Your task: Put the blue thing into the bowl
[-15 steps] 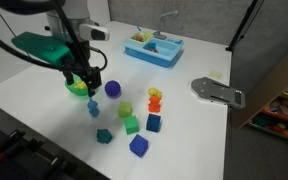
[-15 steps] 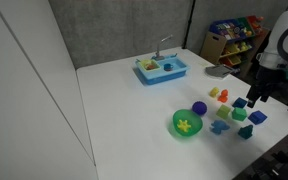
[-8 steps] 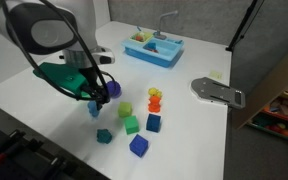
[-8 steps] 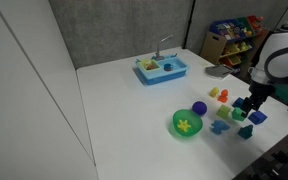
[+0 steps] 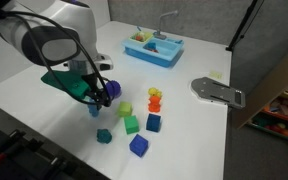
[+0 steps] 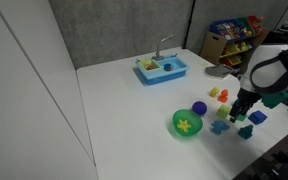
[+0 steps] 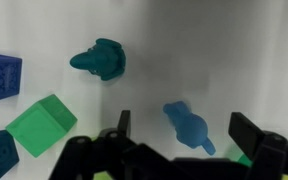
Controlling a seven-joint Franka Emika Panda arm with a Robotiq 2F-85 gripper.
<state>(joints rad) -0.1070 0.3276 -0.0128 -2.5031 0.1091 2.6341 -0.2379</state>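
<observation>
Wrist view: the end effector (image 7: 183, 121) was seen spread wide. The blue thing (image 7: 191, 130) was flanked by its fingers (image 7: 247, 131) on the table (image 7: 224, 50).

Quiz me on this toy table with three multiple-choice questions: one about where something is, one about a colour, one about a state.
1. Where is the blue thing?
A) inside the toy sink
B) on the table, between the fingers of the tool
C) on top of a dark cube

2. What colour is the bowl?
A) green
B) red
C) white

3. How is the tool?
A) shut on the purple ball
B) shut on nothing
C) open

Answers:
1 B: the wrist view shows it lying on the white table between the two fingers.
2 A: it shows bright green in an exterior view.
3 C: the fingers stand wide apart and grip nothing.
</observation>
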